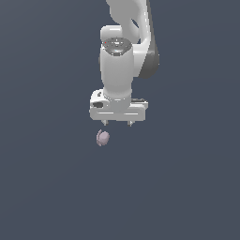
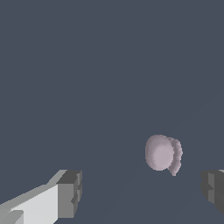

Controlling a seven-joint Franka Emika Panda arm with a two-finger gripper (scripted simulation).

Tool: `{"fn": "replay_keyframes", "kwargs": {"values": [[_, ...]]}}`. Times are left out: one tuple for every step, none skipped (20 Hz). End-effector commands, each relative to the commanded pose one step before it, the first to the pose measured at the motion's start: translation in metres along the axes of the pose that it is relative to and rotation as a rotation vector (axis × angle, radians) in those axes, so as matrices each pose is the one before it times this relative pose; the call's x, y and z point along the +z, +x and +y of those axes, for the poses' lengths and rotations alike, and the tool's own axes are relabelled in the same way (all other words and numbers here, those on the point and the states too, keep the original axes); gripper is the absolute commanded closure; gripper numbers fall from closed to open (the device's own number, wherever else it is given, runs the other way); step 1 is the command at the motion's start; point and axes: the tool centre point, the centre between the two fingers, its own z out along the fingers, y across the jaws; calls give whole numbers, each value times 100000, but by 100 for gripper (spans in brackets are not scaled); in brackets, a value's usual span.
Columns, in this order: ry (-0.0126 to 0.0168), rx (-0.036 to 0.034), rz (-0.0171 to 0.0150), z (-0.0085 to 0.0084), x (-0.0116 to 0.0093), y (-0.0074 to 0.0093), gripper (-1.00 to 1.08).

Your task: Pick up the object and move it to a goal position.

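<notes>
The object [image 1: 102, 138] is a small lumpy pinkish-mauve blob lying on the dark grey surface. In the exterior view my white gripper [image 1: 117, 123] hangs just above it, with the blob below the finger on that view's left. Only short finger stubs show under the hand. In the wrist view the object [image 2: 162, 153] lies between the two grey fingertips [image 2: 70, 192], nearer the one at the picture's far edge, and touches neither. The gripper [image 2: 142, 190] is open wide with nothing in it.
The dark grey floor [image 1: 47, 187] fills both views with nothing else on it. The white arm [image 1: 124, 51] rises behind the hand toward the top of the exterior view.
</notes>
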Motion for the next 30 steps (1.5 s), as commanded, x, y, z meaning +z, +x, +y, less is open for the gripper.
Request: {"fn": "replay_keyframes", "kwargs": {"values": [[0, 0, 0, 1, 0, 0, -92], [6, 69, 0, 66, -31, -4, -92], [19, 153, -2, 164, -90, -12, -92], [36, 282, -2, 289, -148, -20, -92], [53, 387, -2, 396, -205, -29, -92], [70, 473, -1, 483, -252, -38, -92], [64, 398, 1, 405, -212, -34, -92], [48, 281, 2, 285, -150, -25, -92], [27, 152, 1, 159, -88, -15, -92], [12, 68, 1, 62, -27, -4, -92], [-12, -68, -1, -69, 36, 6, -92], [-15, -67, -6, -72, 48, 4, -92], [6, 133, -37, 56, 94, -11, -92], [8, 239, -70, 100, 172, -21, -92], [9, 337, -102, 137, 250, -29, -92], [9, 423, -130, 167, 326, -38, -92], [8, 511, -158, 198, 402, -48, -92], [7, 608, -189, 235, 478, -59, -92], [4, 704, -218, 273, 552, -72, -92], [-1, 795, -244, 308, 621, -86, -92], [-6, 903, -275, 354, 697, -103, -92], [-15, 1007, -304, 398, 770, -121, -92], [-26, 1106, -333, 439, 842, -141, -92], [-40, 1207, -361, 480, 914, -164, -92], [-56, 1272, -378, 509, 956, -183, -92], [-64, 1187, -350, 478, 886, -180, -92], [-69, 1087, -319, 440, 806, -172, -92], [-71, 985, -288, 401, 726, -162, -92], [-71, 882, -256, 361, 647, -150, -92], [-68, 779, -226, 320, 569, -136, -92]]}}
